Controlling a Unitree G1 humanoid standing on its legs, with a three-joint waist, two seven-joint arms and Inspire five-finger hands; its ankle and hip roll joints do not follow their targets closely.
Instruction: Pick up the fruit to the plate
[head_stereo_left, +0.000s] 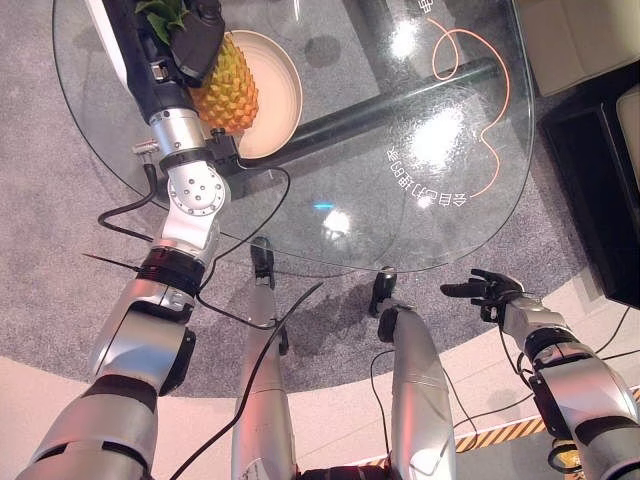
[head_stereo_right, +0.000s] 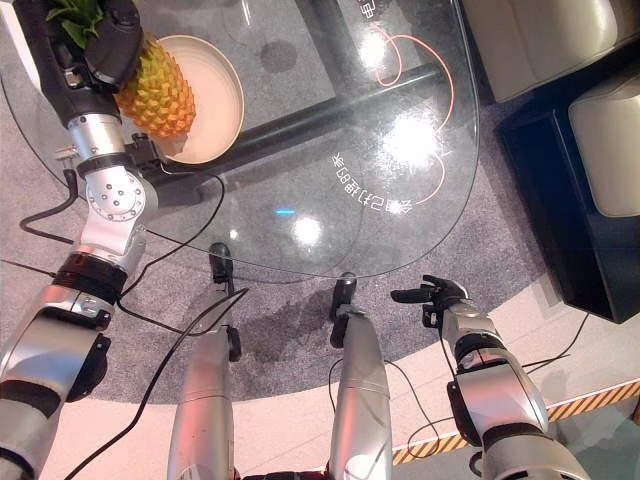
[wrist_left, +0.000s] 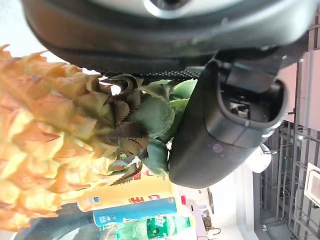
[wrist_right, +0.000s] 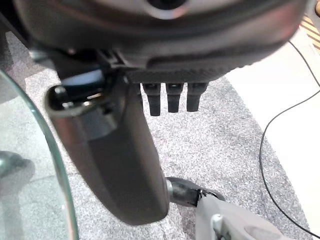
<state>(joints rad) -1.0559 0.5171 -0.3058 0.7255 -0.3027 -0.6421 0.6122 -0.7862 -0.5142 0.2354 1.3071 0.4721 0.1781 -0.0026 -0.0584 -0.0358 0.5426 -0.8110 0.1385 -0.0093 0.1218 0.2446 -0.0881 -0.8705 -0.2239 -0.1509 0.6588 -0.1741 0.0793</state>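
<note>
Pineapple at the far left of the glass surface, over the near-left rim of the plate, with the left hand wrapped round its leafy crown. The plate sits on the surface's far-left part, just right of the fruit. The right hand hangs off the surface's near-right edge, over the carpet, well apart from plate and pineapple.
</note>
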